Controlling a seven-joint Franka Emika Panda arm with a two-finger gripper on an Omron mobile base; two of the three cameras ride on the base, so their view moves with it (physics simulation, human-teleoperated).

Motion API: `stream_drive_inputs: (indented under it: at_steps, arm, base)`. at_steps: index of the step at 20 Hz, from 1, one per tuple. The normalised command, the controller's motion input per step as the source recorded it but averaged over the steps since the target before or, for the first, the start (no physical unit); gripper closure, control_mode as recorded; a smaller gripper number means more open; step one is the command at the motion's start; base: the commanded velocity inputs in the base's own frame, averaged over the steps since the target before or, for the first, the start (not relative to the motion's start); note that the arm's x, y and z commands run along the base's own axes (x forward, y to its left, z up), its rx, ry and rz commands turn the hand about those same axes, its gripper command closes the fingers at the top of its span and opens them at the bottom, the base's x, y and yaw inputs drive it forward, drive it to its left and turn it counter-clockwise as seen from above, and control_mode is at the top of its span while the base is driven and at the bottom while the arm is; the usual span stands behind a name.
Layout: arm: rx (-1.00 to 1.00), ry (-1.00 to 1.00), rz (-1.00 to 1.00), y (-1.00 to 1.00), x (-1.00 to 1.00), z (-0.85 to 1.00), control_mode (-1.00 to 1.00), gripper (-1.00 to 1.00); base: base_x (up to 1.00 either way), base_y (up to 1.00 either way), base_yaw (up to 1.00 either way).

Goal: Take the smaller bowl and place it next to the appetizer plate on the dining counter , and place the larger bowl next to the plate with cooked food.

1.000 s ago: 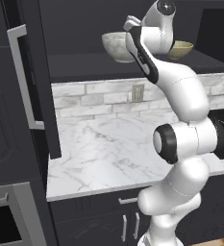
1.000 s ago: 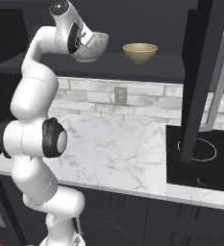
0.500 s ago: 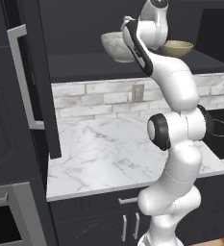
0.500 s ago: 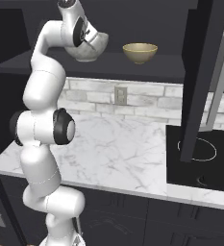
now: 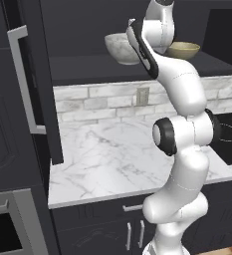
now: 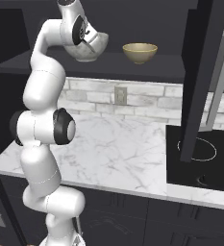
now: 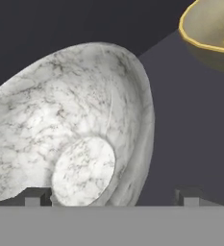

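A dark kitchen with a white marble counter (image 5: 112,154), grey brick backsplash (image 6: 147,98) and black cooktop (image 6: 205,158). On a dark shelf (image 6: 147,65) above, a marbled white bowl (image 5: 118,47) sits left of a smaller tan bowl (image 6: 140,52), apart. The gripper (image 7: 111,199) is at the white bowl's rim, jaws spread wide, one fingertip (image 7: 32,198) against the inside, nothing clamped.

I see a white marble bowl (image 7: 80,144) close up, tipped so its round flat inner base faces me. My gripper (image 7: 111,197) sits just below it, one fingertip (image 7: 34,197) at the bowl's edge and the other in open space. A yellow bowl (image 7: 212,24) sits well apart from the marble bowl, at the upper right.
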Motion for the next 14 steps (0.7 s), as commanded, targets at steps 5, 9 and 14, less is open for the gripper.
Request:
stream_drive_inputs:
  at_steps: [5, 9, 14]
  arm:
    - [0.00, 0.00, 0.00, 0.00, 0.00, -0.01, -1.00, 1.00]
    - [0.00, 0.00, 0.00, 0.01, 0.00, 0.00, -1.00, 1.00]
    - [0.00, 0.02, 0.00, 0.00, -0.54, -0.02, -1.00, 1.00]
  base:
    - [0.00, 0.00, 0.00]
    - [0.00, 0.00, 0.00]
    - [0.00, 0.00, 0.00]
